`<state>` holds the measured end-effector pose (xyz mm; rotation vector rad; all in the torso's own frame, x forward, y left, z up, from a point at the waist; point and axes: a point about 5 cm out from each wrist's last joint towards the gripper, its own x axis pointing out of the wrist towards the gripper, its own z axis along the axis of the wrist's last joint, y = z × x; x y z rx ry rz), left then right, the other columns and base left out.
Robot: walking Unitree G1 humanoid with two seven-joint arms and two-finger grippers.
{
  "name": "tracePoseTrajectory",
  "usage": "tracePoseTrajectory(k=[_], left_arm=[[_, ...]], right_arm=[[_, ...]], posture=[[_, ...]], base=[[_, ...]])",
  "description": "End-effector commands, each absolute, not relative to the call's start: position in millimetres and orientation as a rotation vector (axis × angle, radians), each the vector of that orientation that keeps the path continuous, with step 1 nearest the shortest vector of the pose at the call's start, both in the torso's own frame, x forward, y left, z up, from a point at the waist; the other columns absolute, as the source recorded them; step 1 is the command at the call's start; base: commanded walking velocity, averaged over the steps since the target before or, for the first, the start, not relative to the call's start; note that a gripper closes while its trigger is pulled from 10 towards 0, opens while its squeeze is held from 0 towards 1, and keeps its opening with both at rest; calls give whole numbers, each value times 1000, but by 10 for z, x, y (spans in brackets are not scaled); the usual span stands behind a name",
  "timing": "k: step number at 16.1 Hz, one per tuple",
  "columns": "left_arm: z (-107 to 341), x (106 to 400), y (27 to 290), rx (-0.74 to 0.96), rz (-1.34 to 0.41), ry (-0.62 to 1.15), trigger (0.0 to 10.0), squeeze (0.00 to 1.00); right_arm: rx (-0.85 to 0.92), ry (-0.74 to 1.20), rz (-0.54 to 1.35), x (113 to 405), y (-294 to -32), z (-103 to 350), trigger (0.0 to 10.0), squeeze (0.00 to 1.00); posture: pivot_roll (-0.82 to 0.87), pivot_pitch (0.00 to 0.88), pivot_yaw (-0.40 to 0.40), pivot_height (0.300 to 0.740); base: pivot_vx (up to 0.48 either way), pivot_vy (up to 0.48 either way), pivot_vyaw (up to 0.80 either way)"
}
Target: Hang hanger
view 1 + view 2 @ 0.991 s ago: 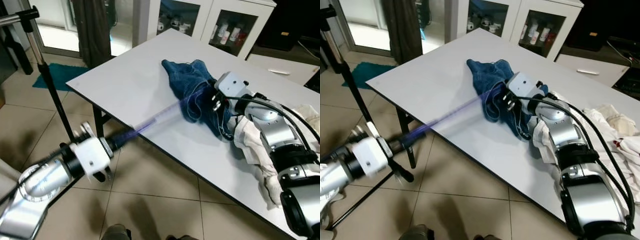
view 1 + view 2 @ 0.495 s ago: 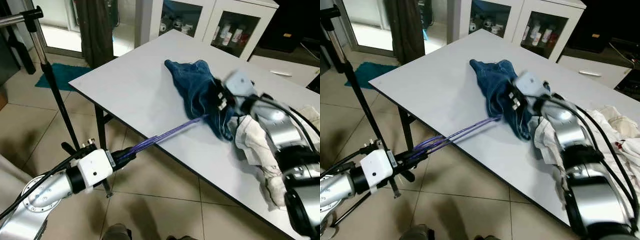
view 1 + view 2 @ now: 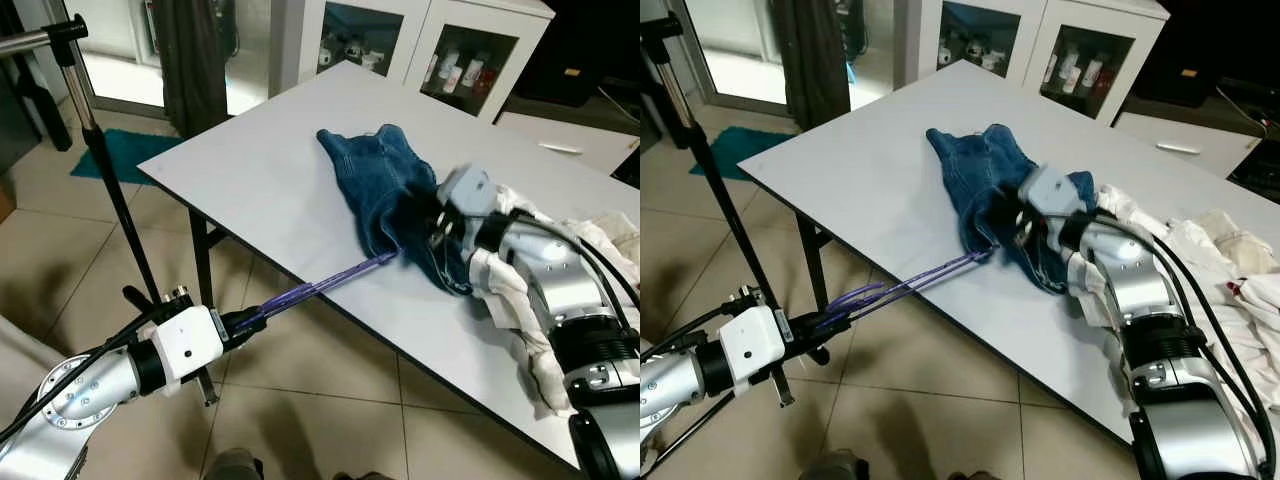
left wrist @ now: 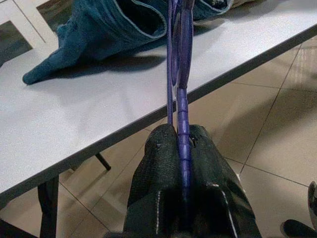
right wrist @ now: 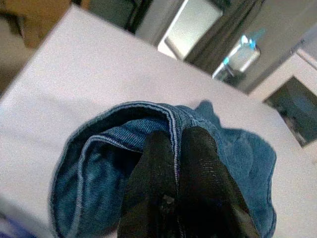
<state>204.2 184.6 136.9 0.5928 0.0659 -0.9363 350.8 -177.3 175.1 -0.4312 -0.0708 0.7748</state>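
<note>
One purple hanger (image 3: 330, 283) clamped in left tool (image 4: 179, 144); right tool (image 5: 173, 144) pinches one denim garment (image 3: 385, 185).

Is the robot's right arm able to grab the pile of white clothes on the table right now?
Probably not yet. The right gripper is shut on the blue jeans, so it is busy. The white clothes lie right beside that arm, with nothing in the way.

Two silver metal arms, round at the joints, with black rings between segments. White boxy wrist block on the left arm (image 3: 188, 345), with small dark screw holes. Grey-white wrist block on the right arm (image 3: 1052, 192). Black cables along both arms. Matte black, long fingers (image 4: 156, 163), slightly rough in texture.
</note>
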Motion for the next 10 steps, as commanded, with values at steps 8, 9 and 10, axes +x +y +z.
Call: tracePoseTrajectory(k=[8, 9, 10], left_arm=[[1365, 2031, 1777, 607, -955, 56, 10000, 0], [1361, 2035, 1779, 610, -958, 58, 10000, 0], [1360, 2040, 1782, 613, -960, 59, 10000, 0]], right_arm=[[-312, -25, 788, 3331, -1967, 1789, 10000, 0], [-310, -17, 787, 3305, -1990, 1774, 10000, 0], [-310, -10, 785, 3285, -2016, 1759, 10000, 0]], posture=[[272, 29, -132, 740], [272, 29, -132, 740], [272, 29, -132, 740]], base=[[0, 0, 0], [0, 0, 0], [0, 0, 0]])
